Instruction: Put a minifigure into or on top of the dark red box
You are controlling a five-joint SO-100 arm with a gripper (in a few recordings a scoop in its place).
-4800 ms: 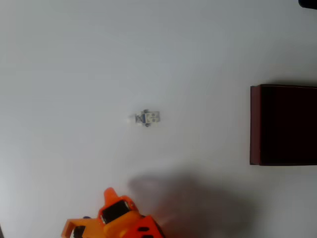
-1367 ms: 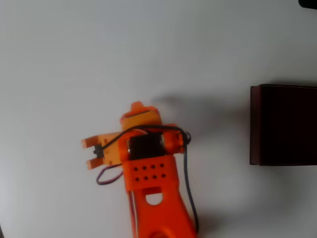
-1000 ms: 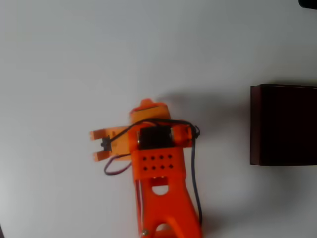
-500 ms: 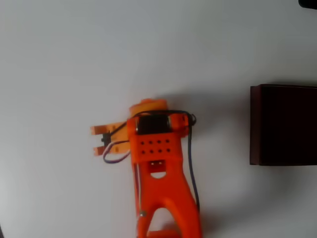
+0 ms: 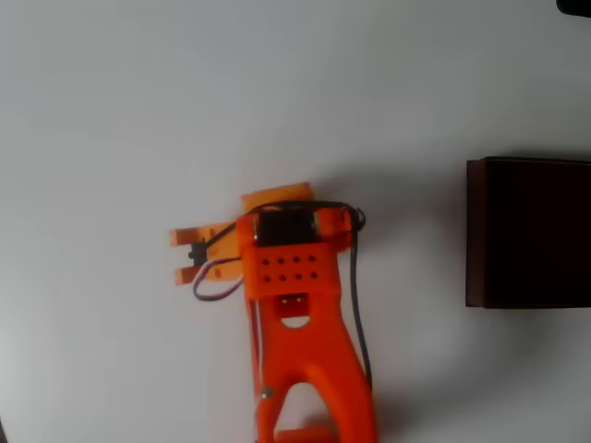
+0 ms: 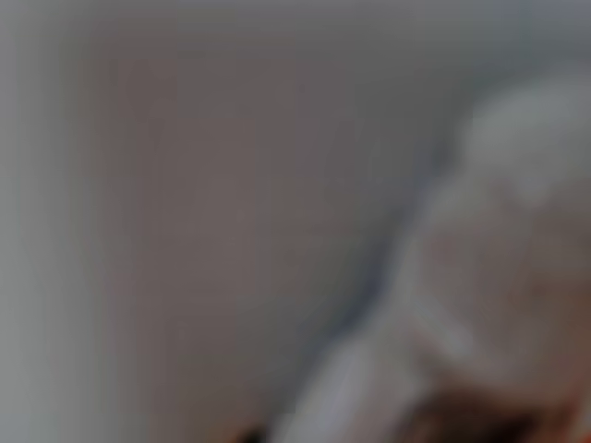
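In the overhead view my orange arm reaches up from the bottom edge, and its gripper point(image 5: 277, 197) points straight down at the white table. The arm's body covers the fingers, so their state is hidden. The minifigure is out of sight under the arm there. The wrist view is badly blurred. A pale whitish shape point(image 6: 503, 277) sits very close at its right, and I cannot tell whether it is the figure. The dark red box point(image 5: 476, 231), with its almost black inside, stands at the right edge, well apart from the gripper.
The white table point(image 5: 138, 111) spreads around the arm. A dark cable point(image 5: 355, 305) loops along the arm's right side, and an orange bracket point(image 5: 199, 254) sticks out to its left. A small dark object point(image 5: 574, 5) sits at the top right corner.
The arm came in from the bottom left and now covers the spot where the minifigure lay. Over the last second it shifted only slightly, its wrist tipping further down.
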